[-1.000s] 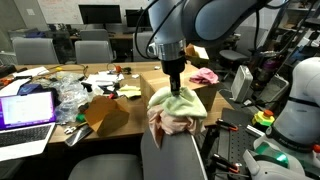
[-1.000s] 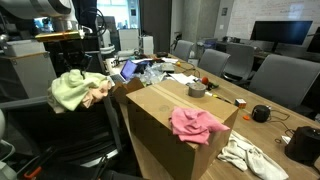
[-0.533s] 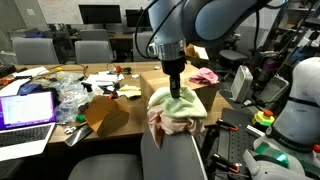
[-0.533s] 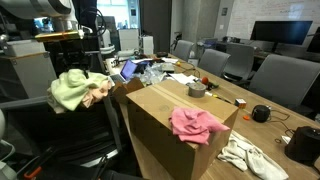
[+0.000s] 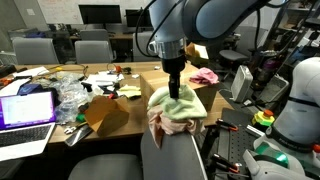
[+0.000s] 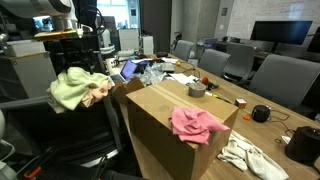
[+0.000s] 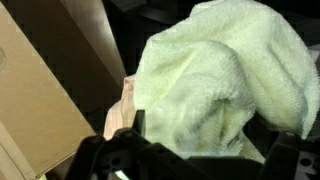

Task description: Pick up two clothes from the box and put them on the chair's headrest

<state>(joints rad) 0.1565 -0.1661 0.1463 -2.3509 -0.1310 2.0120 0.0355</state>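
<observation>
A light green cloth (image 5: 178, 105) lies draped over the chair's headrest (image 5: 176, 152), on top of a peach-pink cloth (image 5: 168, 124). Both cloths show in both exterior views, the green one (image 6: 68, 88) and the peach one (image 6: 98, 92). My gripper (image 5: 177, 90) points straight down into the green cloth. In the wrist view the green cloth (image 7: 220, 80) fills the space between my widely spread jaws, so the gripper is open. A brighter pink cloth (image 6: 197, 124) rests on the cardboard box (image 6: 160, 130) beside the chair.
A long table holds an open laptop (image 5: 27, 108), crumpled plastic, a brown cardboard piece (image 5: 105, 115) and a roll of tape (image 6: 197, 90). A white cloth (image 6: 245, 155) lies near the box. Office chairs (image 6: 283, 78) stand along the table's far side.
</observation>
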